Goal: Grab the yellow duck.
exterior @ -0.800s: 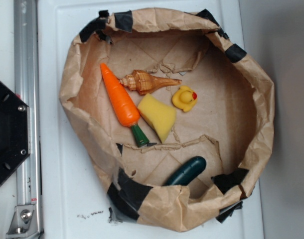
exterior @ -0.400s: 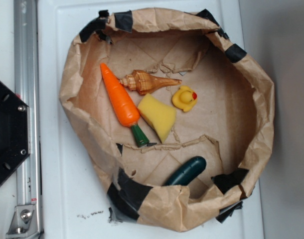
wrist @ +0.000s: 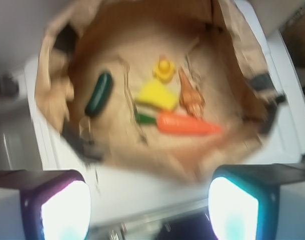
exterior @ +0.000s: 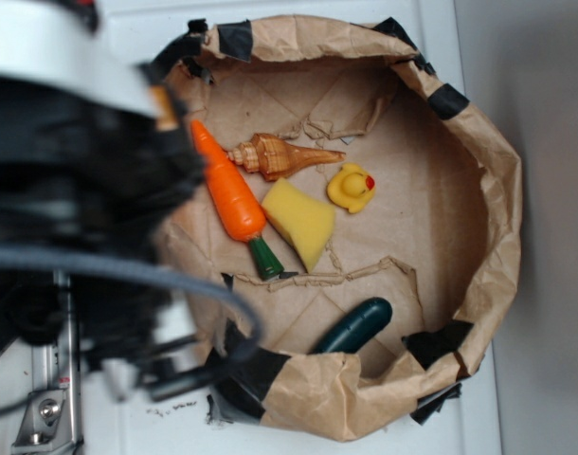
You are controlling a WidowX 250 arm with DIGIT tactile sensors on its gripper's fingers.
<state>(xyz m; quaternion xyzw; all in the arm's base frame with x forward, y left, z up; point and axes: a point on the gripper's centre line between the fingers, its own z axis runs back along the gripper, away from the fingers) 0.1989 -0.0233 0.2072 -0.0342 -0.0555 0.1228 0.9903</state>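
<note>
1. Yellow duck (exterior: 352, 187) sits on the floor of the brown paper bin (exterior: 478, 180), just right of the pale yellow sponge wedge (exterior: 299, 223), untouched.
2. Seashell (exterior: 281, 154) lies above the sponge; orange carrot toy (exterior: 228, 190) lies left of it, green stem pointing down.
3. Dark green cucumber toy (exterior: 353, 325) rests apart, near the bin's lower wall.
4. Arm (exterior: 81, 190) is a dark blur over the bin's left edge and the white surface (exterior: 128, 379).
5. Wrist view: gripper (wrist: 148, 210) well short of the duck (wrist: 164, 70); fingers (wrist: 65, 210) spread wide, holding nothing.

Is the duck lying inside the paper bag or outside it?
Inside: the duck rests on the floor of the paper bag, walls all around.
</note>
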